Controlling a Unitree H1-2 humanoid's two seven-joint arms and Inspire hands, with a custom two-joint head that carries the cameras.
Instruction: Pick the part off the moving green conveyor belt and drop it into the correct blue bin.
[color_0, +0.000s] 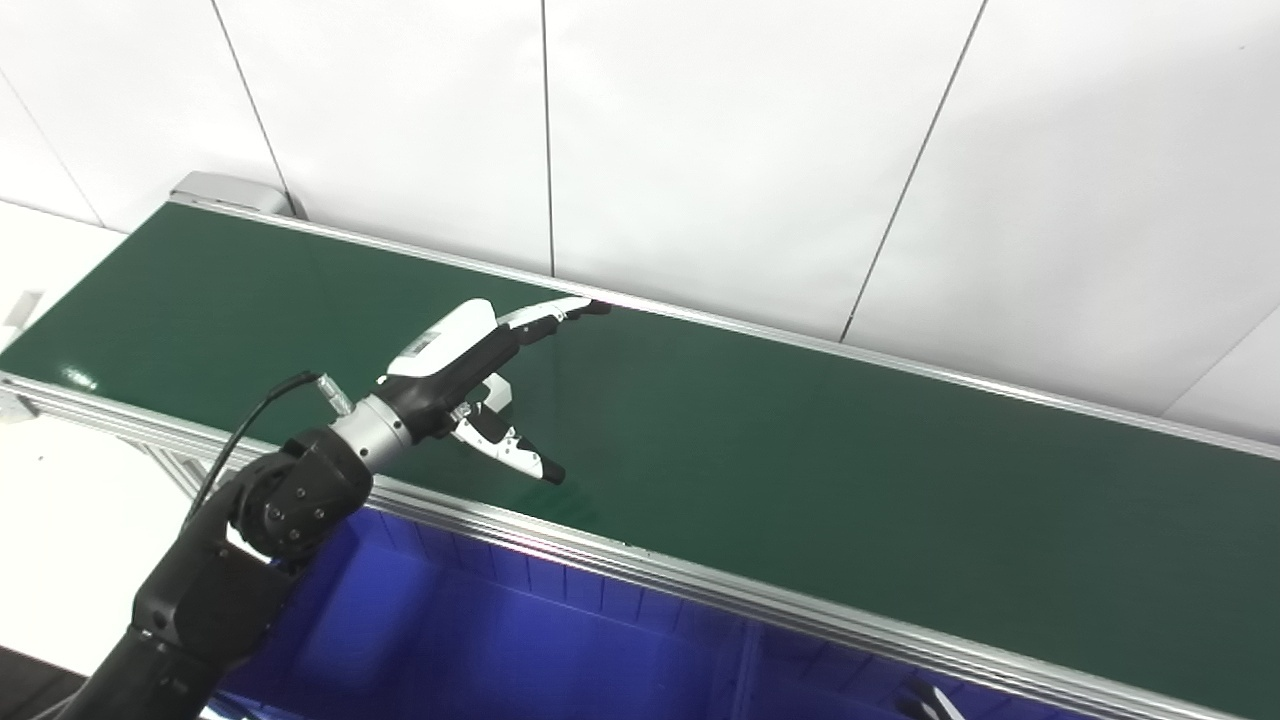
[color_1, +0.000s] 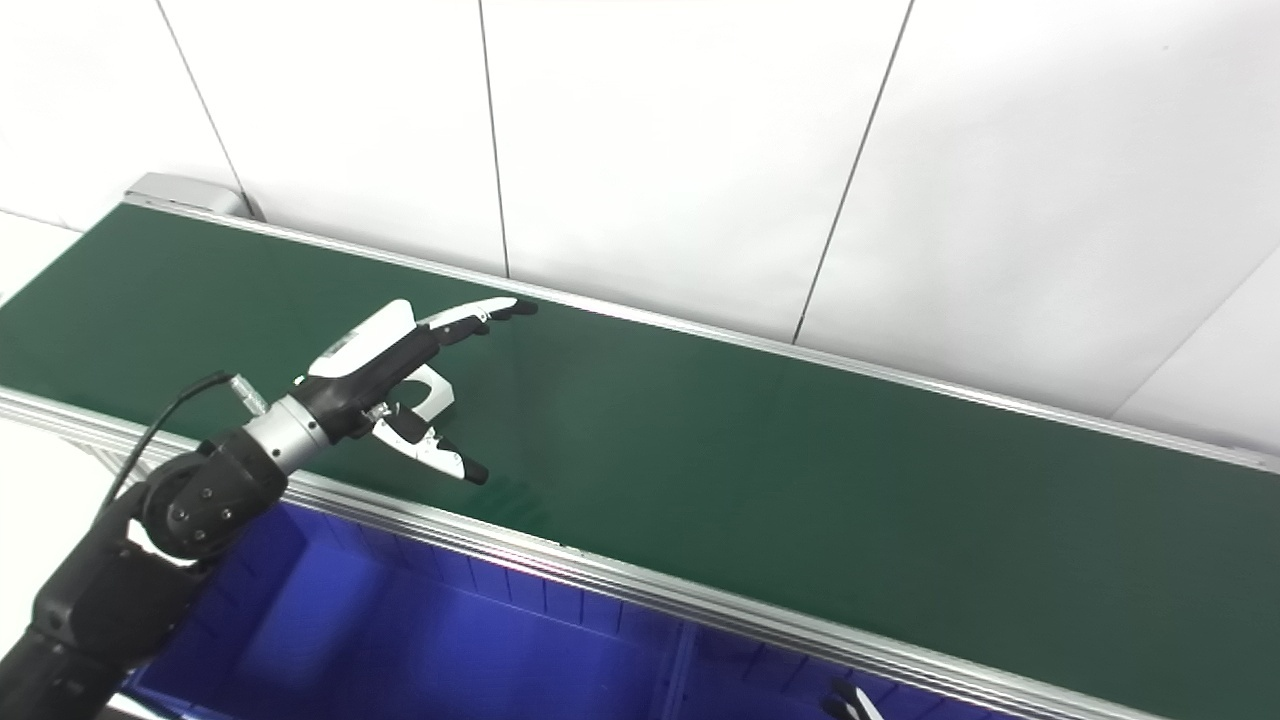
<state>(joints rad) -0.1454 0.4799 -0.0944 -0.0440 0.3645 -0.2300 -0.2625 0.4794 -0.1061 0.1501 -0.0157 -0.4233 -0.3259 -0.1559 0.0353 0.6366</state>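
Left hand (color_0: 480, 375) spread, empty, poised over green conveyor belt (color_0: 800, 450), white part visible by it. Right hand (color_1: 848, 702) barely visible, state unclear.

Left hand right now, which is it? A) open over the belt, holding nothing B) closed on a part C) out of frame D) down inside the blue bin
A: the left hand hangs over the green conveyor belt with fingers and thumb spread and nothing held; a white part shows on the belt, and the blue bin lies below the near rail.
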